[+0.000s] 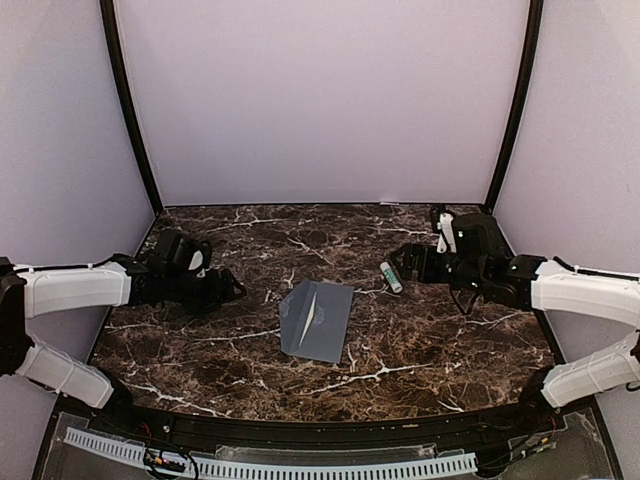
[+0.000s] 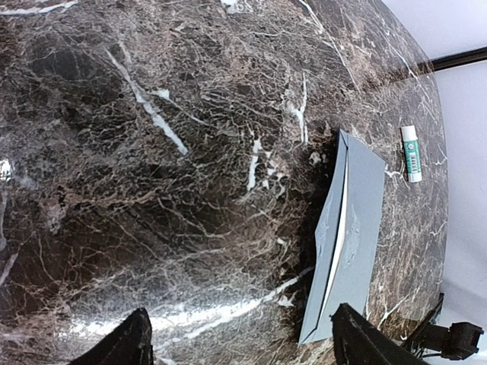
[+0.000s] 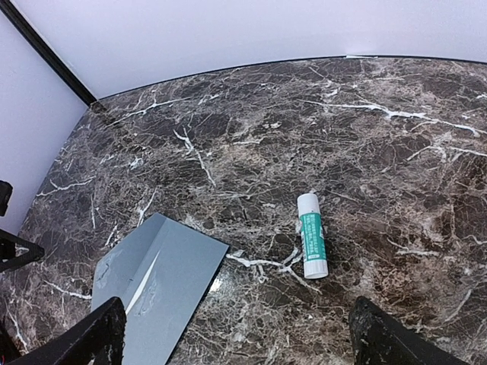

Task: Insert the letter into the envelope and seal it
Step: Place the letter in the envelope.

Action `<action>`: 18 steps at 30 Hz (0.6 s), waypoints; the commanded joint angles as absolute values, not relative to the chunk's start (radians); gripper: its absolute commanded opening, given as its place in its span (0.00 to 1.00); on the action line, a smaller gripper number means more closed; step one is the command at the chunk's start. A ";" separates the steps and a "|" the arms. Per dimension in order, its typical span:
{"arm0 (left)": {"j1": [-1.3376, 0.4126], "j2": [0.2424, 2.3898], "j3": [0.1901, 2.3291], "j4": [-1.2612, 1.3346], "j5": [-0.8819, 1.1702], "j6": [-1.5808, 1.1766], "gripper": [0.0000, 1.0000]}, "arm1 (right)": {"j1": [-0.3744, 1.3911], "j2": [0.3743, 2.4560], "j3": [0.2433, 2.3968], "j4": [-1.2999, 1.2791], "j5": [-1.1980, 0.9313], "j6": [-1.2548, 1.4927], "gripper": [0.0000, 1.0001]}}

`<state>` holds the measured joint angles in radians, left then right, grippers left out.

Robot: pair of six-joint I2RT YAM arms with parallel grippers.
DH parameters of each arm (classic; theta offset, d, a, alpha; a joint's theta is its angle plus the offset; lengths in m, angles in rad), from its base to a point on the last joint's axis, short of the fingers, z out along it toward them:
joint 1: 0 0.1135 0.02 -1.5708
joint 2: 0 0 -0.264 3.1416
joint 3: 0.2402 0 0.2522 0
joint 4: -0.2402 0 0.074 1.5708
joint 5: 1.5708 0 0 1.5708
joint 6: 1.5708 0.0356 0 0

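Note:
The slate-grey envelope (image 1: 318,322) lies flat in the middle of the marble table, its pointed flap open to the left. A thin pale strip (image 2: 340,232) shows along the flap's edge; I cannot tell whether it is the letter, which is otherwise hidden. My left gripper (image 1: 225,288) hovers to the envelope's left, open and empty, with the envelope (image 2: 358,220) just beyond its right finger in the left wrist view. My right gripper (image 1: 405,262) stands open and empty at the right, above the table, with the envelope (image 3: 163,281) at its lower left.
A white and green glue stick (image 1: 391,277) lies on the table right of the envelope, close to the right gripper, and shows in both wrist views (image 2: 411,153) (image 3: 312,245). Pale walls with black corner posts (image 1: 133,130) enclose the table.

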<state>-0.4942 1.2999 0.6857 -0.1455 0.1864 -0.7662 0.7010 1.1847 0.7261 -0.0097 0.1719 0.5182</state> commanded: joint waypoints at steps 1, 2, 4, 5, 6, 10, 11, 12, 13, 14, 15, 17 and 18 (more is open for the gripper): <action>-0.488 1.322 0.692 -0.085 0.250 -0.750 0.81 | 0.697 1.204 0.742 0.019 0.179 0.540 0.98; -0.488 1.320 0.691 -0.081 0.243 -0.729 0.81 | 0.697 1.203 0.740 0.017 0.182 0.541 0.98; -0.487 1.321 0.686 -0.077 0.244 -0.692 0.81 | 0.698 1.197 0.732 0.022 0.178 0.548 0.98; -0.485 1.324 0.682 -0.063 0.249 -0.681 0.81 | 0.698 1.193 0.725 0.027 0.176 0.551 0.98; -0.485 1.332 0.680 -0.052 0.264 -0.665 0.81 | 0.698 1.190 0.717 0.034 0.176 0.551 0.98; -0.485 1.365 0.662 0.019 0.340 -0.634 0.81 | 0.698 1.176 0.688 0.046 0.219 0.572 0.97; -0.485 1.369 0.655 0.039 0.359 -0.627 0.80 | 0.697 1.171 0.683 0.048 0.221 0.581 0.97; -0.485 1.375 0.652 0.045 0.366 -0.610 0.80 | 0.697 1.164 0.678 0.054 0.223 0.589 0.97; -0.485 1.378 0.650 0.048 0.377 -0.599 0.80 | 0.698 1.156 0.671 0.063 0.225 0.600 0.97; -0.485 1.384 0.651 0.045 0.380 -0.577 0.80 | 0.698 1.145 0.665 0.073 0.225 0.610 0.97; -0.485 1.389 0.656 0.035 0.385 -0.566 0.80 | 0.697 1.141 0.659 0.081 0.224 0.616 0.97; -0.486 1.394 0.660 0.030 0.389 -0.537 0.80 | 0.698 1.139 0.664 0.082 0.220 0.624 0.97; -0.486 1.397 0.659 0.034 0.392 -0.529 0.80 | 0.698 1.142 0.671 0.080 0.219 0.626 0.97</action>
